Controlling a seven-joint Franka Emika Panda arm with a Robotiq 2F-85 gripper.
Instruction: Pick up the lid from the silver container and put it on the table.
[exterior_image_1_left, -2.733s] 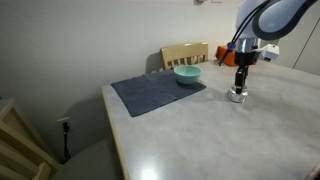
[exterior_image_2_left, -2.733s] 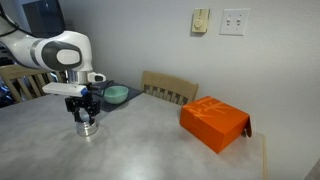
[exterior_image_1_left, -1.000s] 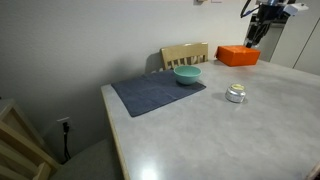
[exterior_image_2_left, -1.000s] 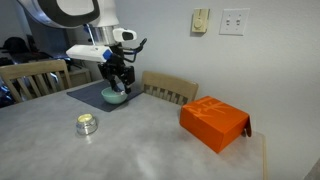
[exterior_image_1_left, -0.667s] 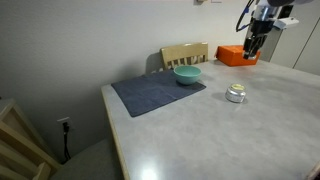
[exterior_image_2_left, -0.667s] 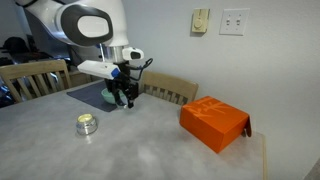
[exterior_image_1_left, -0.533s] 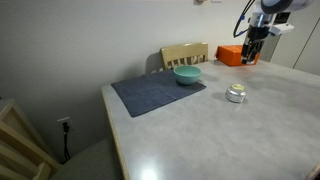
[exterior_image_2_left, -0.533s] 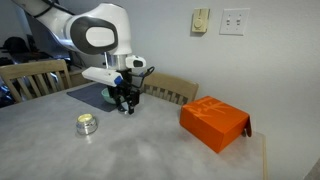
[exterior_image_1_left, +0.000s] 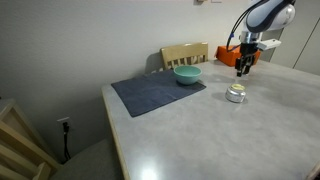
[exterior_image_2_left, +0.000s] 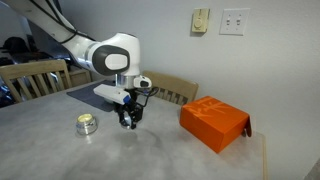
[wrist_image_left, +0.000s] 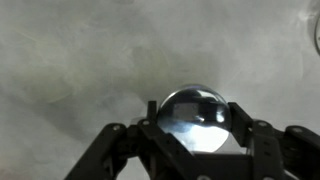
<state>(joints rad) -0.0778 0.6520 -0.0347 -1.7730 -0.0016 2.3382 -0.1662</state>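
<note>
The pale worktop (exterior_image_2_left: 175, 155) carries an orange box (exterior_image_2_left: 213, 122) towards its far right corner. The open silver container (exterior_image_2_left: 87, 124) stands well in from the edges. Between them, nearer the container, the gripper (exterior_image_2_left: 129, 121) hangs low over bare worktop, clamped by the rim on the lid (wrist_image_left: 195, 117). Being round, the lid has no long axis, and its flat face looks level in the wrist view. The rim grip is thin, so I judge that letting go too high could tip the lid on edge and set it rolling.
</note>
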